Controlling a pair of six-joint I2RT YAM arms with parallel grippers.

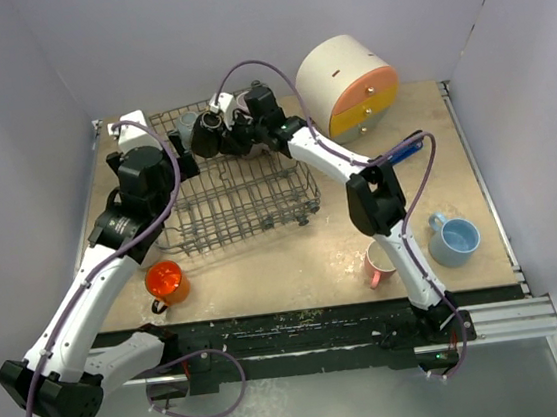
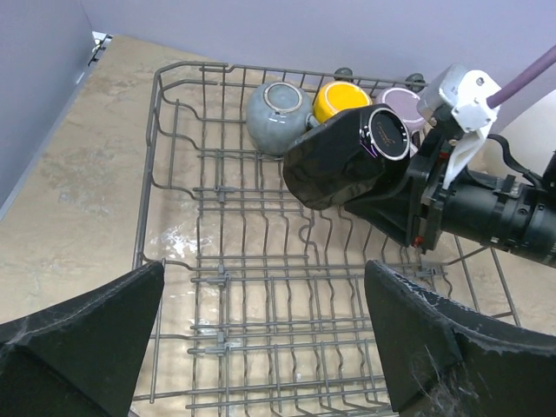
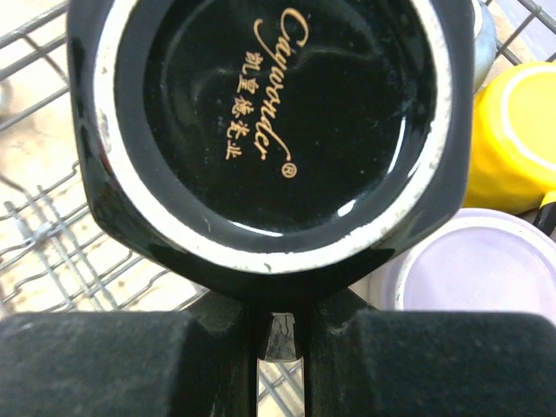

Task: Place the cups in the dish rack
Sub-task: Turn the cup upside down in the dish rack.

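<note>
One black cup [image 2: 339, 161] hangs clamped in the right jaws above the dish rack [image 1: 242, 200]; left jaws gape.

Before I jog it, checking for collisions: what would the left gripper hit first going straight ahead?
Likely the back wall, passing above the dish rack; depth unclear.

Lit softly and evenly from overhead, with faint shadows only. Glints off the black cup [image 3: 278, 130] just above the right fingers [image 3: 113, 365], themselves blurred; sharp beyond the left fingers [image 2: 87, 339].
</note>
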